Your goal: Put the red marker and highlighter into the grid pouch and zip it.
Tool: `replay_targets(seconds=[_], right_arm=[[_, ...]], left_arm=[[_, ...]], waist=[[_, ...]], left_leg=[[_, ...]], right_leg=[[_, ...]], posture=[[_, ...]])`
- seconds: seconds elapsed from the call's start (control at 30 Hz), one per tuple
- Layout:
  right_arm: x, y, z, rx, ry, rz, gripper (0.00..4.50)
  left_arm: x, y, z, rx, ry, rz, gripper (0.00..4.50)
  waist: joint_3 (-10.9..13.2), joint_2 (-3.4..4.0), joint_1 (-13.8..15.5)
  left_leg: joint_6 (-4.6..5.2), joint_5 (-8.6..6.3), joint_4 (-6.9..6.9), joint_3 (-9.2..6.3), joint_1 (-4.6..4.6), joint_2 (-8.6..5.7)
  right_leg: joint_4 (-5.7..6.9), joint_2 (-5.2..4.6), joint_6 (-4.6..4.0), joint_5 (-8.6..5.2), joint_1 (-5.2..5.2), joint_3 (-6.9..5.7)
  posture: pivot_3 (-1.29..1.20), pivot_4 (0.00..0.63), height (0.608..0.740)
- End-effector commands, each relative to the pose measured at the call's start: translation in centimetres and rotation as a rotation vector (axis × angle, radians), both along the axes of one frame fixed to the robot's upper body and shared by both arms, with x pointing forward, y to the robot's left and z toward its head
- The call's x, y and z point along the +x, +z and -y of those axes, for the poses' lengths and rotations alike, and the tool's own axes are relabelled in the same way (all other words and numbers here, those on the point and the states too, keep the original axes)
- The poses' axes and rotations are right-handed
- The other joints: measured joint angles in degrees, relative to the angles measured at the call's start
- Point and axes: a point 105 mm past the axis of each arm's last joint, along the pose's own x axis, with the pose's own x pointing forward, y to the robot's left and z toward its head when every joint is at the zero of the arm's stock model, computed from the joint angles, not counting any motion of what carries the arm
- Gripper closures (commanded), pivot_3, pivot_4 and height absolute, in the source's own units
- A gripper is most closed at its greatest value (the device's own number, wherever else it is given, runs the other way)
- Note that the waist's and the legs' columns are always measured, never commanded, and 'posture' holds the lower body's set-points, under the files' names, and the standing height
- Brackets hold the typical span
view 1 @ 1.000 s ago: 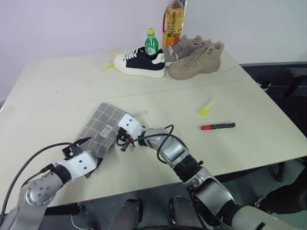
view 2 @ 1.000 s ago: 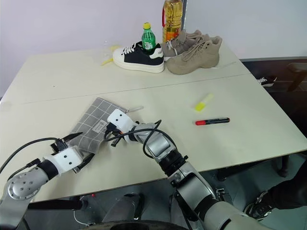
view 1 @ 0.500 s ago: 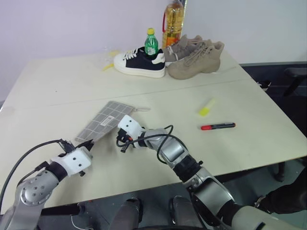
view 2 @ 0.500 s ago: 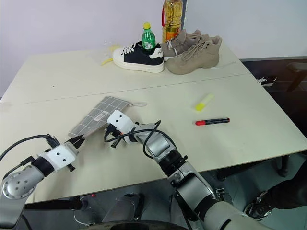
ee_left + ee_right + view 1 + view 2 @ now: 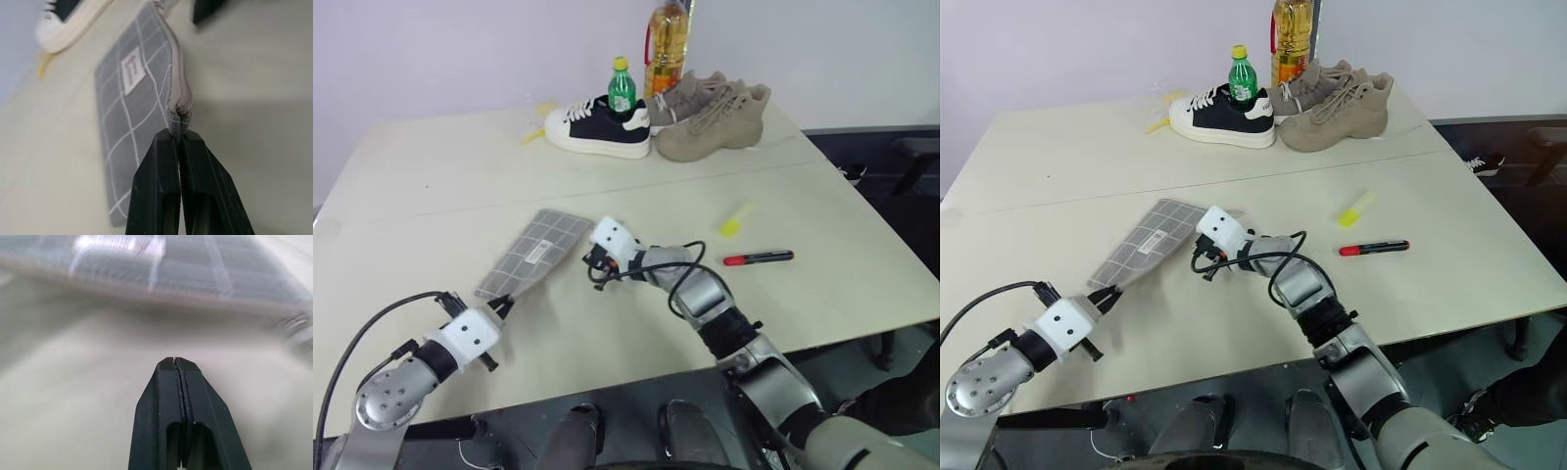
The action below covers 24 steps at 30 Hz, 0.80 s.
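The flat grey fabric pouch with thin white grid lines (image 5: 534,254) has its near corner held up off the big pale table (image 5: 431,176); its small white label (image 5: 131,77) faces up. The left gripper (image 5: 179,135) has its two black fingers pressed together on the near corner of the pouch, right at the end of the zipper (image 5: 175,73); the zipper edge runs straight away from those fingertips, and the rest of the pouch spreads out to one side of them.

The right gripper (image 5: 174,361) has its two black fingers shut tight with nothing between them; the fingertips hang just above bare table, and the pouch edge lies a little way past them, not touching.

The slim red marker with a black end (image 5: 759,258) lies flat on the table, well apart from both grippers, out beyond the right one; the short stubby yellow highlighter (image 5: 735,219) lies near the marker, a bit farther back; both are outside the pouch.

At the far side of the table stand a black and white sneaker (image 5: 598,126), a tan boot, a grey shoe, a small green bottle (image 5: 623,89) and a tall bottle of yellow oil (image 5: 667,44); all are far from the fingers.
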Motion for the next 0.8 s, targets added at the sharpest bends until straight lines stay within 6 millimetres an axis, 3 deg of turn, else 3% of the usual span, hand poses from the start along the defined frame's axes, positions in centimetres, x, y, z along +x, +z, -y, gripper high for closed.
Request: replay_targets(seconds=[0.03,0.13,0.23,0.33,0.5,0.63,0.73,0.77,0.8], right_arm=[[-0.7,2.3,0.4,0.057,0.069,0.038,4.50],[-1.3,3.4,0.7,0.100,0.112,0.032,4.50],[-1.9,3.7,-0.8,0.136,0.137,0.001,4.50],[-1.5,1.4,-2.4,0.079,0.079,-0.025,4.50],[-0.7,-2.4,-3.3,-0.032,-0.017,-0.074,4.50],[-1.4,-3.5,-3.7,-0.074,0.011,-0.096,4.50],[-1.6,-4.0,-3.7,-0.081,0.005,-0.110,4.50],[-1.6,-4.1,-3.6,-0.082,0.002,-0.114,4.50],[-1.6,-4.1,-3.6,-0.083,0.000,-0.116,4.50]], left_arm=[[-0.8,-0.2,1.5,0.012,-0.085,-0.049,4.47],[-1.2,-0.6,2.1,0.013,-0.114,-0.081,4.47],[-1.5,-0.9,4.0,-0.018,-0.175,-0.102,4.47],[-1.1,-0.8,5.0,-0.033,-0.194,-0.097,4.47],[-0.9,-0.7,5.3,-0.037,-0.185,-0.087,4.47],[-0.8,-0.7,4.7,-0.038,-0.148,-0.076,4.47],[-0.5,-0.4,4.4,-0.061,-0.127,-0.057,3.49],[-0.4,-0.3,4.5,-0.054,-0.131,-0.049,2.85],[-0.3,-0.3,4.5,-0.048,-0.136,-0.044,2.52]], waist=[[0.00,-0.01,0.05],[0.03,-0.07,0.08],[0.05,-0.09,0.15],[0.05,-0.09,0.10],[0.07,-0.05,0.21],[0.07,-0.04,0.12],[0.06,-0.05,0.10],[0.06,-0.05,0.10],[0.06,-0.05,0.10]], left_leg=[[0.00,0.00,0.00,0.00,0.00,0.00],[0.00,0.00,0.00,0.00,-0.02,0.02],[0.00,0.00,0.01,0.00,-0.02,0.02],[0.00,0.00,0.00,-0.01,-0.01,0.03],[0.00,0.00,0.01,0.00,0.01,0.00],[0.00,0.00,0.00,-0.01,0.07,0.01],[0.00,0.00,0.00,-0.01,0.09,0.02],[0.00,0.00,0.00,-0.01,0.09,0.02],[0.00,0.00,0.01,-0.01,0.09,0.02]], right_leg=[[0.00,0.00,-0.03,-0.02,0.00,0.00],[-0.01,-0.01,-0.13,-0.08,0.06,0.00],[-0.04,-0.03,-0.13,-0.08,0.06,0.00],[-0.04,0.00,-0.14,-0.08,0.03,0.00],[-0.02,0.00,-0.08,-0.03,-0.01,0.01],[0.00,0.02,-0.06,-0.02,0.01,0.01],[0.01,0.02,-0.13,-0.06,0.03,0.01],[0.01,0.02,-0.13,-0.06,0.03,0.01],[0.01,0.03,-0.13,-0.06,0.03,0.01]], posture=[[0.00,0.150,0.740],[0.00,0.150,0.740],[0.00,0.150,0.740],[0.00,0.150,0.740],[0.00,0.150,0.740],[0.00,0.150,0.740],[0.00,0.150,0.740],[0.00,0.150,0.740],[0.00,0.150,0.740]])
